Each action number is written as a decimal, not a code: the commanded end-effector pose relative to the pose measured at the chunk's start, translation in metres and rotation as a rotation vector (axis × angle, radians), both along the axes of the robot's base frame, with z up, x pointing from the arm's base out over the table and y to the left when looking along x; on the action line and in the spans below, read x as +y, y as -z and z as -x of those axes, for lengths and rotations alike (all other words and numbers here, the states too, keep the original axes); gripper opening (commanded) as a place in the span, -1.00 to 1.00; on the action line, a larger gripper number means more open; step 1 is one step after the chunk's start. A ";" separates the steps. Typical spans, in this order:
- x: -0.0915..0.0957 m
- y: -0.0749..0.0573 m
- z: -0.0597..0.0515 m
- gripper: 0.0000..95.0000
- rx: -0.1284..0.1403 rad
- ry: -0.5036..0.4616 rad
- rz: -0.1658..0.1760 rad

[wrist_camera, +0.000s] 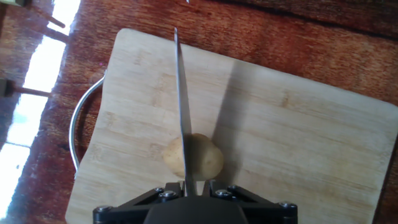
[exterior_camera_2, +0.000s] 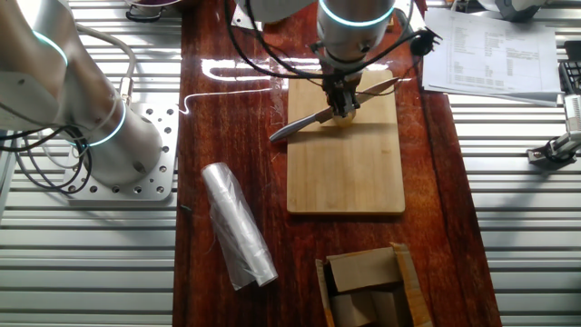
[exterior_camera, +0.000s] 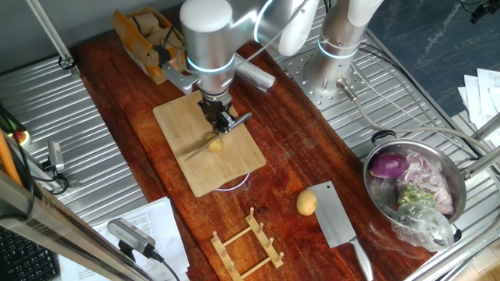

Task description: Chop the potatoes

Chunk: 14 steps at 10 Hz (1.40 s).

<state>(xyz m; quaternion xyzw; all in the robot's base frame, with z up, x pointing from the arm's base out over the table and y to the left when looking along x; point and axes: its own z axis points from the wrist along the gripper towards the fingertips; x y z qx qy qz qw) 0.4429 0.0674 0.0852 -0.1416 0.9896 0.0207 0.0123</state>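
hand view, gripper (wrist_camera: 189, 186) jaws clamping knife (wrist_camera: 182, 112), blade hiding part of potato (wrist_camera: 202, 155)

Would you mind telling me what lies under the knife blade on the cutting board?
A single small potato sits under the knife held in the gripper, resting on the bamboo cutting board. How deep the edge has cut is hidden by the blade.
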 end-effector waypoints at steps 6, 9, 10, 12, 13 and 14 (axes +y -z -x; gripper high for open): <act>0.004 -0.004 0.004 -0.60 -0.067 -0.049 -0.032; 0.004 -0.003 0.004 -0.60 -0.063 -0.066 -0.017; 0.004 -0.004 0.004 -0.60 -0.066 -0.066 -0.017; 0.006 -0.004 0.004 -0.20 -0.085 -0.066 -0.022; 0.007 -0.003 0.004 -0.20 -0.098 -0.065 -0.022; 0.008 -0.003 0.004 -0.20 -0.110 -0.057 -0.023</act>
